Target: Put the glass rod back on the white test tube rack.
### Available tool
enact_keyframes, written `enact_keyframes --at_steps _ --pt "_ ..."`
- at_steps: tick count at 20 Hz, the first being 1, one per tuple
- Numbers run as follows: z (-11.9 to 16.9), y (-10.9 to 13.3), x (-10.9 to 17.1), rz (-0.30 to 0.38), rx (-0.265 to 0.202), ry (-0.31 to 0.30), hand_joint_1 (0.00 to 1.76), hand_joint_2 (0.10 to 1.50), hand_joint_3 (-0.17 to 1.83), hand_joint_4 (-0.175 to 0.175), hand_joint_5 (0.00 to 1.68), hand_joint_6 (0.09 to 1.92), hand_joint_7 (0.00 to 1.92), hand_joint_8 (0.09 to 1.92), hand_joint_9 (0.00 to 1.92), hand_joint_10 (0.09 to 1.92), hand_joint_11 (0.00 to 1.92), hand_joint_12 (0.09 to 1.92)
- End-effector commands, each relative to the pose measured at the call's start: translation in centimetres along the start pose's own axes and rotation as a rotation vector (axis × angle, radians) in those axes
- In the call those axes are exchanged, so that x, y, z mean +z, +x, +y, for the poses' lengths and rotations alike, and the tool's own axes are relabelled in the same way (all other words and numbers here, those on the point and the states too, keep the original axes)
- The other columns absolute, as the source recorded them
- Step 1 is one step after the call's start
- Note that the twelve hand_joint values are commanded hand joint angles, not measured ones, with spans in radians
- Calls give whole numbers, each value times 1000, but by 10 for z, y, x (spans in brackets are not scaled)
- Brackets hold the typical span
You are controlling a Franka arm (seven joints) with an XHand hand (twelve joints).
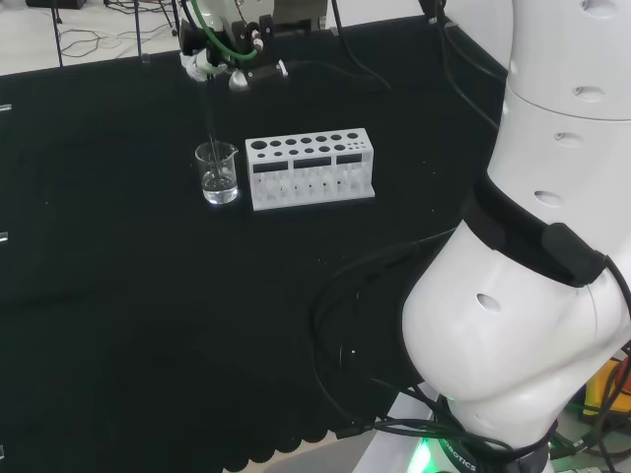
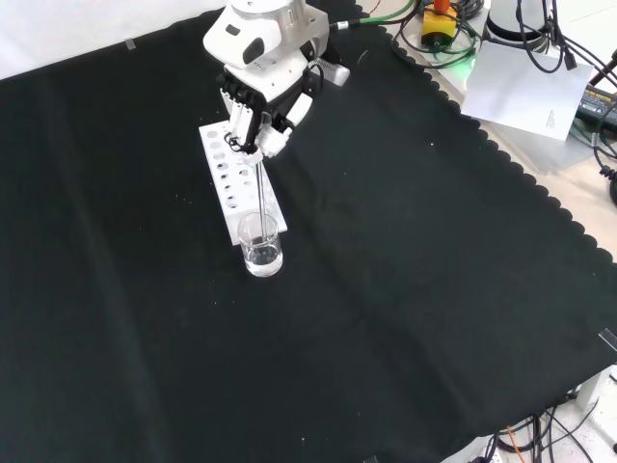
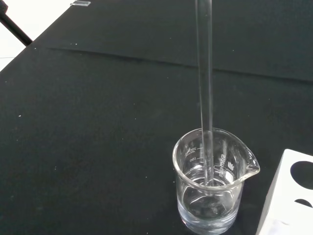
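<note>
One glass rod (image 2: 260, 198) stands near upright with its lower end in the small beaker (image 2: 261, 245) of clear liquid, just beside the white test tube rack (image 2: 234, 183) toward the desk's far edge, its top pinched in the hand's (image 2: 258, 121) curled fingers, seemingly for a straight lift out.

A black-clothed bench (image 2: 405, 289) carries a white rack (image 1: 311, 168) beside a beaker (image 1: 218, 173).

We see a clear beaker (image 1: 218, 173) (image 2: 261, 245) (image 3: 211, 179) on the black cloth (image 1: 118, 296) (image 2: 405, 289) (image 3: 98, 122), a little clear liquid in it. In the front view, a white sheet (image 2: 521, 87) lies far right among cables (image 2: 569, 39).
</note>
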State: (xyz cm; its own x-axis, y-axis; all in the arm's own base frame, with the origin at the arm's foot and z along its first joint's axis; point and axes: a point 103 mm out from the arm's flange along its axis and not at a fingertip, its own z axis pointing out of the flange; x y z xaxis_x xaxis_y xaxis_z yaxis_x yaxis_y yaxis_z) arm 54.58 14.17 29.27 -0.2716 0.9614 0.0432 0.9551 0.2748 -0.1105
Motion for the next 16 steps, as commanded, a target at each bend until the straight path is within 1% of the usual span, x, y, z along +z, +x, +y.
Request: enact_keyframes --at_steps 1,4,7,11,16 --pt "-1 0 -1 4 3 -4 1299 1144 -175 -175 1098 607 1122 1104 1555 996 1607 813" --pt "-1 0 -5 4 7 -1 1299 1144 -175 -175 1098 607 1122 1104 1556 996 1608 813" --pt "-2 -1 -18 6 16 -15 1299 1144 -175 -175 1098 606 1122 1103 1556 995 1608 812" --pt "-8 -7 -35 22 46 -36 1299 1144 -175 -175 1098 606 1123 1103 1556 995 1608 812" --pt "-19 -12 -60 21 67 -58 1299 1144 -175 -175 1098 606 1123 1103 1556 994 1608 811"
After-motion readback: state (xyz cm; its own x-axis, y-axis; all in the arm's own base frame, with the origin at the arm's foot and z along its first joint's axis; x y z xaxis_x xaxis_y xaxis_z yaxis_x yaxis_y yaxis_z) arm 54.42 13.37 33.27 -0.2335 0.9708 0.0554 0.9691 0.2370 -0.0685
